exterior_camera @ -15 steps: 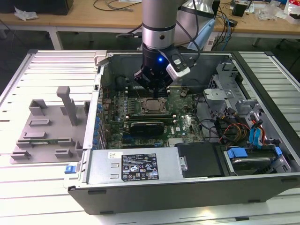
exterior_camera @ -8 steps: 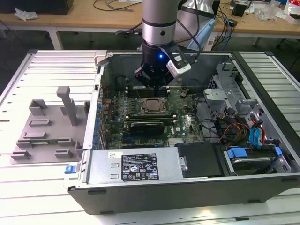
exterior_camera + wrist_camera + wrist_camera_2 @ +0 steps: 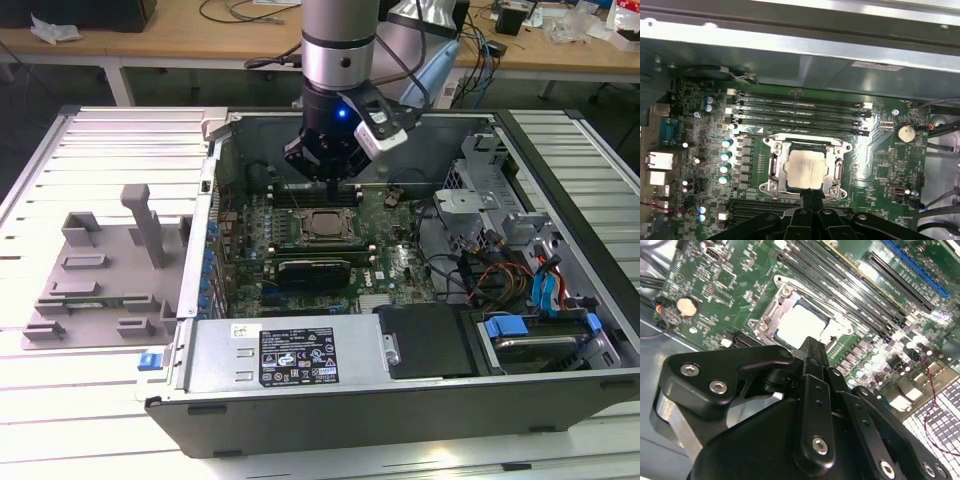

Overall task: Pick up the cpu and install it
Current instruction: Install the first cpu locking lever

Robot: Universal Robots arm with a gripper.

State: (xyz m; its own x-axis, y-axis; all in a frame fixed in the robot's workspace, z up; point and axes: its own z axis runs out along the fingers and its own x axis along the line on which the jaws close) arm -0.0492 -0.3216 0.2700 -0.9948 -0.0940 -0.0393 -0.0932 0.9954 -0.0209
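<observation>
First wrist view has the end effector closest to the camera. Its black fingers seem clenched together with nothing between them, though the tips are partly hidden. They hover at the edge of the cpu. The cpu lies flat inside the metal-framed socket on the green motherboard, with its pale metal top facing up. Whether the fingertips touch it, I cannot tell. Just beside the socket run long memory slots, and a coin battery sits further off on the board. In the exterior view the end effector hangs over the cpu inside the open computer case. At the exterior view's left, a grey plastic tray lies on the desk, beside the case.
</observation>
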